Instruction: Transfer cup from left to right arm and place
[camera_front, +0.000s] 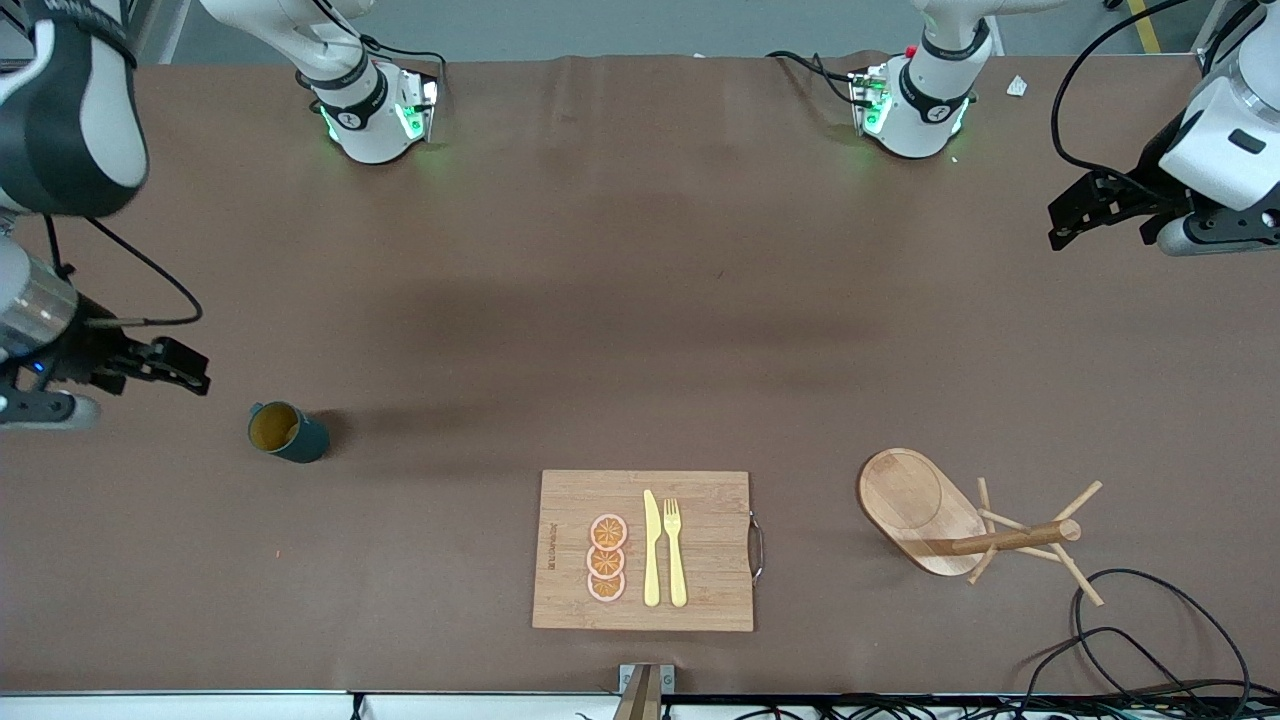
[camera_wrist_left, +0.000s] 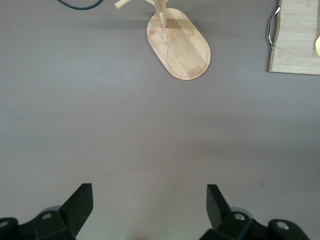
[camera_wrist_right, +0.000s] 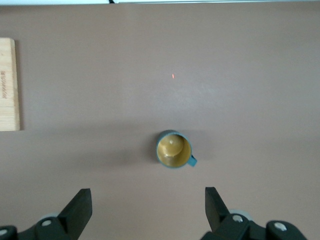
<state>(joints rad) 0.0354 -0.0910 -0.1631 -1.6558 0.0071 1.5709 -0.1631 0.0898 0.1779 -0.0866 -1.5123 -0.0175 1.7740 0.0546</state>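
Cup position: the cup (camera_front: 288, 432), a small dark teal mug with a tan-yellow inside, stands upright on the bare tabletop (camera_front: 620, 300) at the right arm's end, well apart from the cutting board (camera_front: 645, 550) and nearer the front camera than both arm bases.

Cup handle: in the right wrist view the handle juts from the cup's rim (camera_wrist_right: 173, 149); in the front view it shows as a small nub pointing toward the right arm's end of the tabletop.

Right gripper: the right gripper (camera_front: 185, 368) hangs in the air over the tabletop just beside the cup, with its fingers (camera_wrist_right: 77, 207) spread wide and nothing between them (the cup sits free, touched by nothing).

Left gripper: the left gripper (camera_front: 1075, 215) hangs over the left arm's end of the tabletop, fingers (camera_wrist_left: 80, 202) spread and empty; this arm waits.

Nearer arm: the right gripper is near the cup; the left gripper is well apart from it, with the whole tabletop between.

Peg rack: a wooden peg rack (camera_front: 950, 525) stands upright toward the left arm's end, beside the cutting board.

Judged stage: the cup appears already set down at the right arm's end, so little seems left beyond drawing the right arm clear.
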